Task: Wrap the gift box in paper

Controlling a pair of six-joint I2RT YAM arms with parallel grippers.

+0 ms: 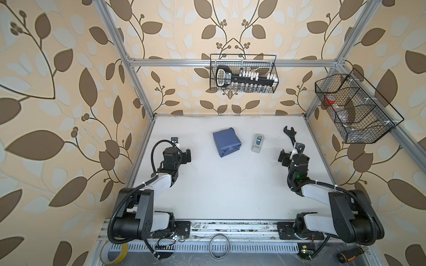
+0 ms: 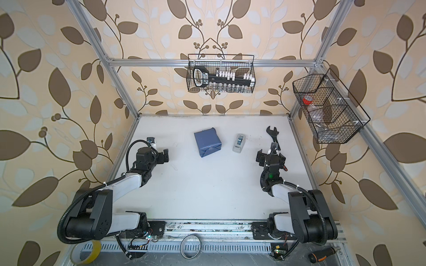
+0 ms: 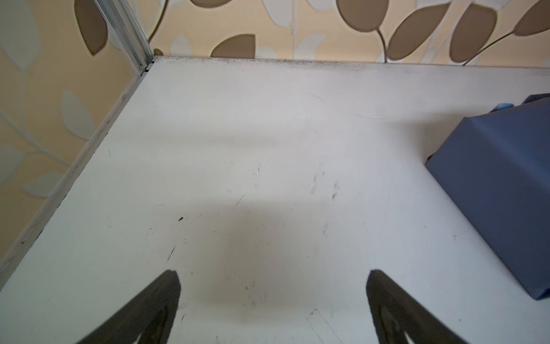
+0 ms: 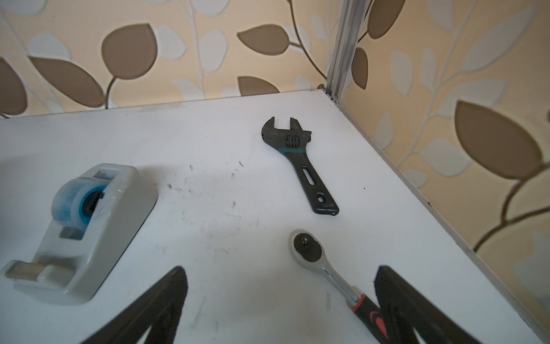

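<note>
Paper (image 1: pixel 227 144) wrapped round gift box; rear basket (image 1: pixel 262 64) holds socket rack (image 1: pixel 253 80)

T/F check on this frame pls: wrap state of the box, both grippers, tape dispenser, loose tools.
1. Slate-blue paper covers the cubic gift box on the white table; no bare box surface shows. True.
2. The left gripper is shut on the paper. False: its fingers are spread and empty, clear of the wrapped box.
3. The grey-white tape dispenser stands beside the wrapped box without touching it. True.
4. The right gripper holds the black adjustable wrench. False: it is open and empty, and the wrench lies flat on the table.
5. A chrome ratchet with a red-and-black handle lies on the table close to the right gripper. True.
</note>
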